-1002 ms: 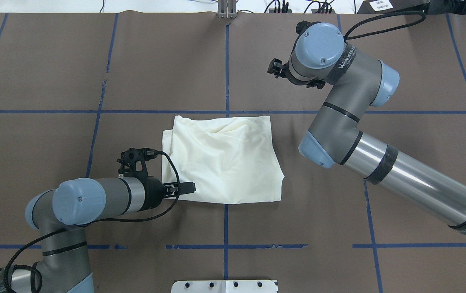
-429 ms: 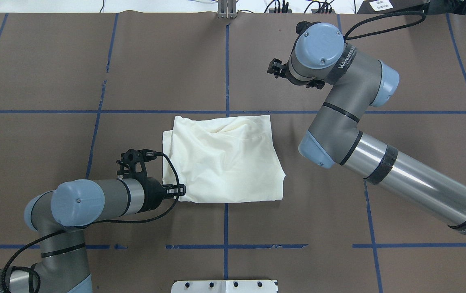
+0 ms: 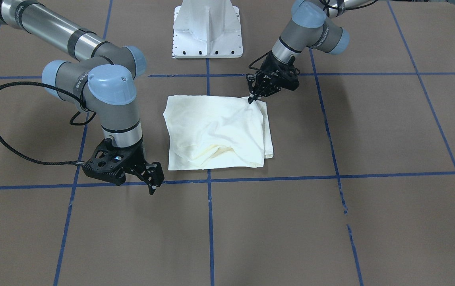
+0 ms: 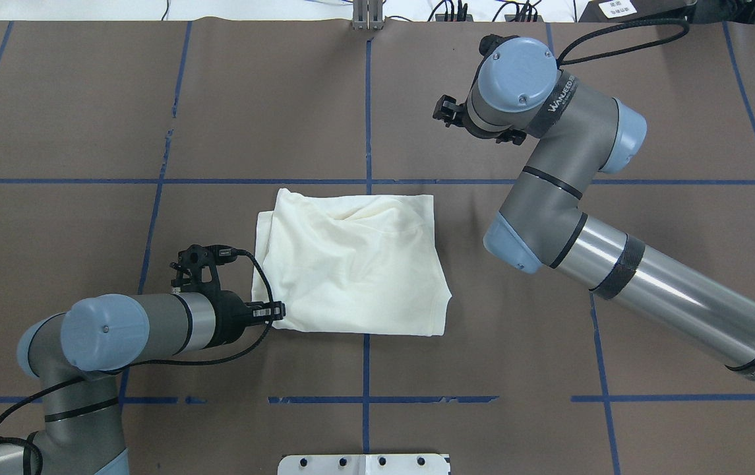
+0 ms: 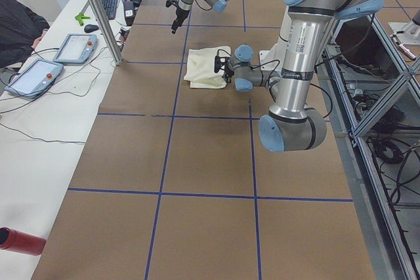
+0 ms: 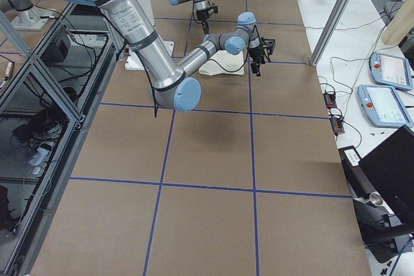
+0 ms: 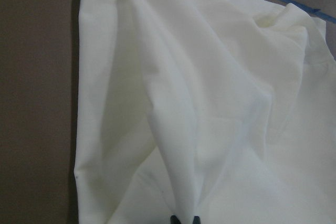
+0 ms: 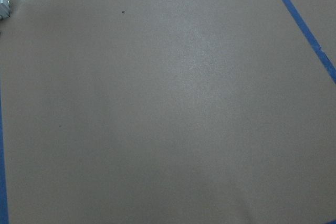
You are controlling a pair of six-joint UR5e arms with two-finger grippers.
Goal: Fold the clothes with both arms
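Note:
The cream shirt (image 4: 351,264) lies folded into a rough square at the table's middle, plain side up with soft creases (image 3: 215,131). My left gripper (image 4: 278,310) lies low at its near left corner, shut on a pinch of the fabric. In the left wrist view the cloth (image 7: 210,103) rises in a ridge into the closed fingertips (image 7: 185,220). From the front, the left gripper (image 3: 251,98) touches that same corner. My right gripper (image 3: 155,186) hangs open over bare table beyond the shirt's far right corner, apart from it. The right wrist view holds mostly brown table.
The brown table cover (image 4: 87,99) is crossed by blue tape lines (image 4: 367,99). A white base block (image 3: 207,28) stands at the robot's edge. In the left side view, tablets (image 5: 36,73) and cables lie on a white bench beside the table.
My left gripper has closed on the shirt's corner and pulled back to the left. The whole shirt slid a little left with it. The right arm has stayed still.

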